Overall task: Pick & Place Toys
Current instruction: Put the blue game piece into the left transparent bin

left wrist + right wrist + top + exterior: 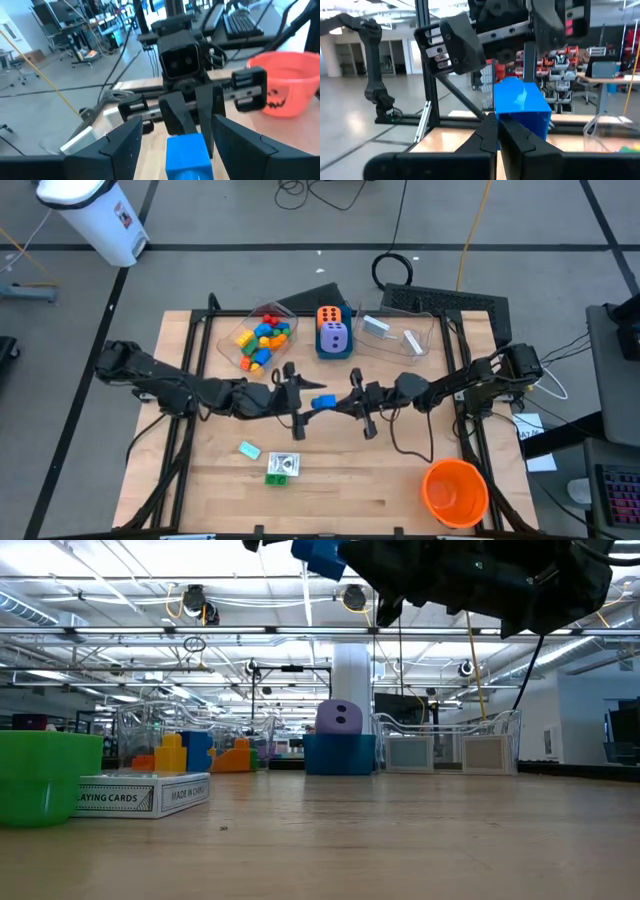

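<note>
Blue brick (pixel 322 402) hangs mid-table, left fingers (pixel 125 145) open around it, right fingers (pixel 485 137) pinched together against it.

Wood table (pixel 340 480): tubs (pixel 262 340), orange cup (pixel 455 492), green brick (pixel 281 471), card (pixel 249 449).

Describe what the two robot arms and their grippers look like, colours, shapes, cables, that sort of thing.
Both arms are dark, nearly black, built of chunky jointed segments. The left gripper and right gripper each end in two flat, angular black fingers. The right arm's wrist carries a boxy black camera housing with grey-white blocks beside it. Black cables trail along the right arm.
</note>
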Controlling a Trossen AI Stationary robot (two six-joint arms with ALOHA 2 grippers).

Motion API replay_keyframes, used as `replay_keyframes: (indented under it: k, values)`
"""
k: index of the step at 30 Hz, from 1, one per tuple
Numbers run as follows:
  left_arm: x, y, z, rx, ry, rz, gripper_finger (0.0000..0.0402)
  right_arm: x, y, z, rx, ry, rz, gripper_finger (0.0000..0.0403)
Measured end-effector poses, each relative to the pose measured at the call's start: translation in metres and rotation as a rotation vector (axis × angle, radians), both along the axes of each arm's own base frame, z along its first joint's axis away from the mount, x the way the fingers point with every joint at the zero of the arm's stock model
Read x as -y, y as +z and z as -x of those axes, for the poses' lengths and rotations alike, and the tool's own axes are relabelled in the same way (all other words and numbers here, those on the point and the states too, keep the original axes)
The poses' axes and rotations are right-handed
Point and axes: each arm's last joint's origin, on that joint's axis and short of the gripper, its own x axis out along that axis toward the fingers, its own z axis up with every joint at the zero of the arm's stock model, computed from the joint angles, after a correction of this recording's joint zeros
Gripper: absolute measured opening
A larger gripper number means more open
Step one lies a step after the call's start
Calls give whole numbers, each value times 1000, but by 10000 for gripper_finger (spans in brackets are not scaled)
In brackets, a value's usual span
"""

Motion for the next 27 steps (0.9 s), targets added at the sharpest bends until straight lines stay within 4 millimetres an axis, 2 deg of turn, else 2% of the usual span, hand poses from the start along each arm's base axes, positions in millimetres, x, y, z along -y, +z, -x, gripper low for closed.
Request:
replay_keyframes:
  k: [11, 16, 22, 27]
  values:
    - [-1, 7, -4, 93, -25, 29, 262, -1, 14, 9, 188, 47, 3, 0]
    - [-1, 11, -5, 132, -68, 27, 255, 2, 11, 22, 267, 41, 1, 0]
    - [-4, 10, -16, 216, -142, 27, 243, 4, 9, 23, 266, 30, 20, 0]
    - [-8, -4, -29, 208, -164, 37, 244, 2, 10, 23, 270, 35, 33, 0]
